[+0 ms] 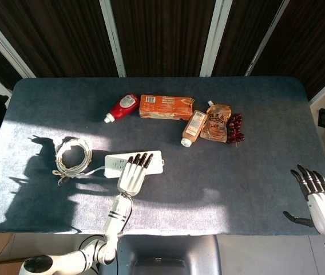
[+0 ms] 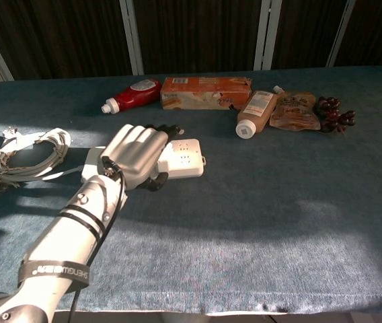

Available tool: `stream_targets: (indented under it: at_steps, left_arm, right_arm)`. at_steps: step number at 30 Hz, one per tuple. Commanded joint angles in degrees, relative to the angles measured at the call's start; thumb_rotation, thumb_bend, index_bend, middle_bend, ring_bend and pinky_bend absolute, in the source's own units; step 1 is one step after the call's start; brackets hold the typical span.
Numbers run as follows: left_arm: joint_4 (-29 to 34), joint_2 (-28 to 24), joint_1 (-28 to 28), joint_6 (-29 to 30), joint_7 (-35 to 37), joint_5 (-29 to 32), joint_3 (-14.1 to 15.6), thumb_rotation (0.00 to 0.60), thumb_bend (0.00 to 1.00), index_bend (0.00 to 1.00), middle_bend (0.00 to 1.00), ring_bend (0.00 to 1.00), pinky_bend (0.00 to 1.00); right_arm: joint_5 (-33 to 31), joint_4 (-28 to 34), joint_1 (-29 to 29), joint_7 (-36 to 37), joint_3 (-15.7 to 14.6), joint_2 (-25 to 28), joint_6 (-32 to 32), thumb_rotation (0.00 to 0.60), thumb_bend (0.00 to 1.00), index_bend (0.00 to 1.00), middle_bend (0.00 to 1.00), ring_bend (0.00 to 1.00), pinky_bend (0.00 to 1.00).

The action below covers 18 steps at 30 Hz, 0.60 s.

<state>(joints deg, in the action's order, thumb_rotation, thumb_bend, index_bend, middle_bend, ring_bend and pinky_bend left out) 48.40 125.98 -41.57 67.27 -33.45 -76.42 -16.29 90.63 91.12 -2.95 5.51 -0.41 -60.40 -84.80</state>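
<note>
I am holding the left hand (image 2: 136, 156) flat over the white power strip (image 2: 177, 157), fingers extended and lying together across its middle; it is resting on the strip, not clasping it, and the thumb is showing dark under the palm at the near edge. The strip is lying flat on the blue surface (image 1: 254, 172), left of centre, its cord running left to the coiled cable (image 1: 72, 156) beside it. The coil is keeping the slack out of the way of the arm.

The right hand (image 1: 317, 197) is hanging off the near right corner, fingers spread and holding nothing, well apart from everything.

Along the far side: red sauce bottle (image 1: 122, 107), orange box (image 1: 166, 107), brown bottle (image 1: 194, 127), spouted pouch (image 1: 217, 122), dark berries (image 1: 235, 128), all lying flat in a row.
</note>
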Motion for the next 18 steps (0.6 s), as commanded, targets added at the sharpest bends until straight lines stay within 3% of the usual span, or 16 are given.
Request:
stream_targets:
  at_steps: [1,10,18]
  left_arm:
    - [-0.06,0.15,-0.14,-0.04,0.06,0.25,-0.13,0.600,0.39,0.15,0.23,0.22,0.35]
    - [-0.16,0.57,-0.68,0.23,0.23,1.15,-0.76,0.600,0.39,0.16,0.23,0.24,0.38]
    - [-0.75,0.58,-1.06,1.77,3.18,-0.20,-0.01,0.600,0.46,0.42,0.49,0.49,0.62]
  right_arm:
    - [-0.04,-0.02,0.01,0.02,0.02,0.01,0.01,0.600,0.19,0.00,0.00,0.00,0.00]
    - [0.10,0.06,0.05,0.02,-0.04,0.09,0.06,0.600,0.19,0.00,0.00,0.00,0.00]
    - [3.00,-1.15,-1.20,-0.77,-0.15,-0.85,0.11,0.600,0.19,0.00,0.00,0.00,0.00]
